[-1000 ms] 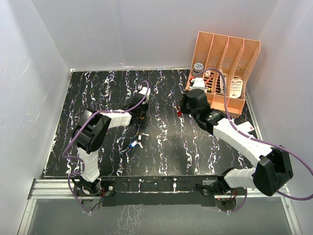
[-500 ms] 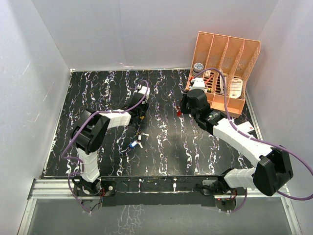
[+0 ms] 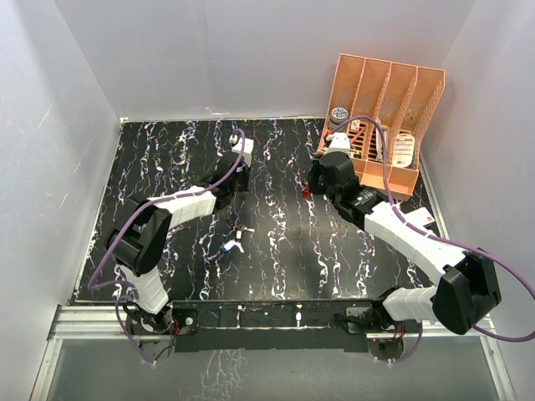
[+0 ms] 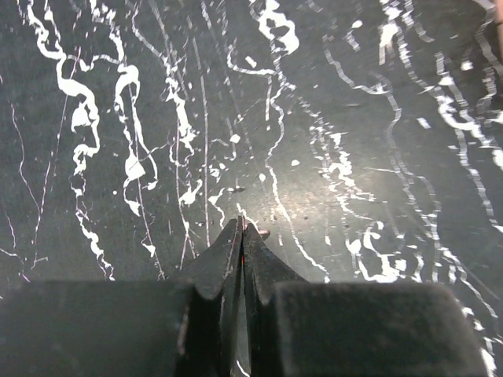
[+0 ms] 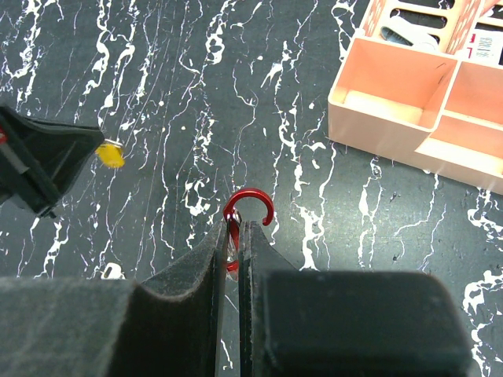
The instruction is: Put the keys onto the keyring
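**Black worktop (image 3: 150, 251): keyring (image 5: 250, 194) and yellow key (image 5: 111, 154) held face to face**

Nearest the arm bases, two keys lie loose on the marbled surface. A blue key (image 3: 228, 247) sits with a white key (image 3: 239, 241) just beside it. A third small piece just beyond them is too small to identify. They appear to be parked there for later turns.

Farther out, the left tool (image 4: 241, 228) is pressed fully together on the yellow key. The coloured head sticks out past the fingers, which probably keeps its hole free for threading.

Opposite it, the right tool (image 5: 233, 224) is clamped on the lower part of the red keyring. The ring's open hook stands proud of the fingertips, most likely so that the gap stays reachable. Key and ring are near each other but apart, and a red key already hangs on the ring.

At the far right corner, one orange file rack (image 3: 380, 92) stands against the white walls (image 3: 209, 58), out of the way of both arms.

The count is two arms, two tools, one keyring, one key on it, one key in hand and at least two keys waiting.
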Controlling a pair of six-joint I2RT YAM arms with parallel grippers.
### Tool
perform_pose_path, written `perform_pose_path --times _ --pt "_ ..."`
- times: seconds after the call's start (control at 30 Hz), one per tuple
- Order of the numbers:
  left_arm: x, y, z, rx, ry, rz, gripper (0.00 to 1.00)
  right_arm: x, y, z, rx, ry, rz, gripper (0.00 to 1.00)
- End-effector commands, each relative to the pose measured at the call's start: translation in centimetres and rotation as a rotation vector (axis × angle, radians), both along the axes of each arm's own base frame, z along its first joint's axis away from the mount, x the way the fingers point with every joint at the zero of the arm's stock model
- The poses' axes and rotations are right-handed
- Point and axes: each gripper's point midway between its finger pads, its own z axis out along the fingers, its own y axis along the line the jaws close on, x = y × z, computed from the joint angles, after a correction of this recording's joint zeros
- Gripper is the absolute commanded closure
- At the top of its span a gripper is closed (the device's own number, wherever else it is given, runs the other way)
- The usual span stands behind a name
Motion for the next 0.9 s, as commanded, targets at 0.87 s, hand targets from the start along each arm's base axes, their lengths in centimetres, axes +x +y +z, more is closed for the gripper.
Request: perform_pose_path --times 0.87 --pt "-8.6 -10.3 15.8 -0.38 -0.277 -0.717 1.0 0.4 3.1 3.5 0.121 -0.073 0.124 1.0"
